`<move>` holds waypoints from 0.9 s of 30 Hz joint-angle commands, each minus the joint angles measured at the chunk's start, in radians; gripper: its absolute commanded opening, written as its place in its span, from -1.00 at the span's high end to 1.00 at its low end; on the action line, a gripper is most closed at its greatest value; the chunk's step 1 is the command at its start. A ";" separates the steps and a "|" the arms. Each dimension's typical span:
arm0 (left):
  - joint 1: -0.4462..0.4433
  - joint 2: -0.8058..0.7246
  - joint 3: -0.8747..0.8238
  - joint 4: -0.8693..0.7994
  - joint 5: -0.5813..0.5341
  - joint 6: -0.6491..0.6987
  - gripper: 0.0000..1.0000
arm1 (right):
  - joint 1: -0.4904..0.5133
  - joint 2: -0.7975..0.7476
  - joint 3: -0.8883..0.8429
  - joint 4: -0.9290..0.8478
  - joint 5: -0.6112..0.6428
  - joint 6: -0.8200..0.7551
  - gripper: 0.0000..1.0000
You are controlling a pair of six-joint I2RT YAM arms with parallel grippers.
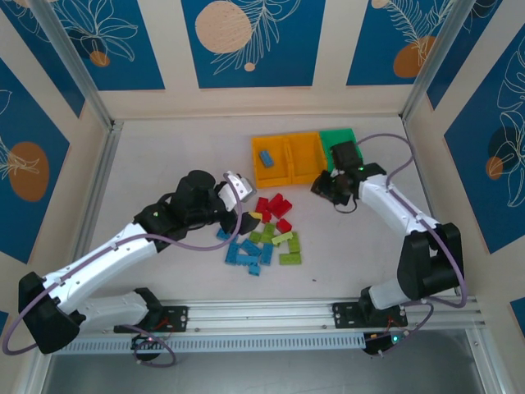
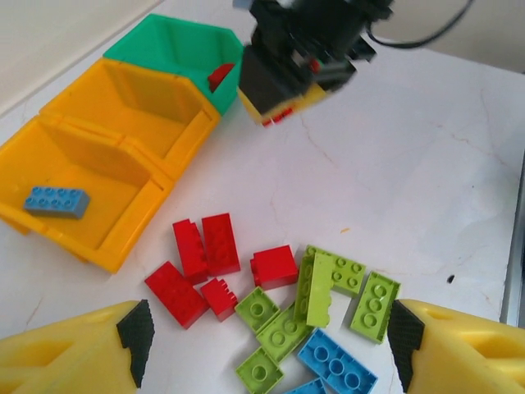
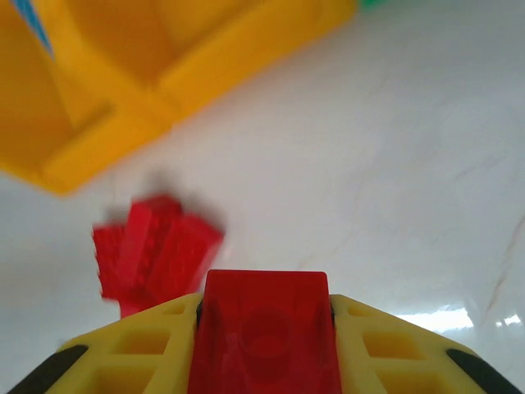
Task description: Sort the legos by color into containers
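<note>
While the right gripper (image 1: 328, 186) pinches a red brick (image 3: 264, 341), we note the containers (image 3: 197, 70) just beyond. Left gripper (image 2: 267, 345) spread, loose legos (image 2: 220, 244) just ahead.

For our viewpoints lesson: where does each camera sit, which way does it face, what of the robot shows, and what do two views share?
Top: above and behind, looking down on the table; both arms show.
Left wrist: on its arm, facing bricks and bins; left gripper open.
Right wrist: low, facing table and bins; right gripper holds a red brick.
Shared: top and left wrist show the blue brick in the end bin.
</note>
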 commanded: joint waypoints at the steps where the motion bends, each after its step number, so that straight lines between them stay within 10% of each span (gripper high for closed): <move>1: -0.010 0.009 0.028 0.021 -0.030 -0.006 -0.53 | -0.112 0.103 0.134 0.038 0.002 -0.040 0.40; 10: -0.011 0.027 0.039 -0.030 -0.149 -0.108 -0.53 | -0.225 0.534 0.613 -0.068 -0.015 -0.085 0.35; 15: -0.013 0.049 0.037 -0.032 -0.191 -0.183 -0.52 | -0.229 0.626 0.777 -0.173 -0.030 -0.080 -0.18; 27: -0.011 0.286 0.100 -0.097 -0.307 -0.654 -0.37 | -0.181 0.072 0.300 -0.076 -0.250 -0.103 -0.27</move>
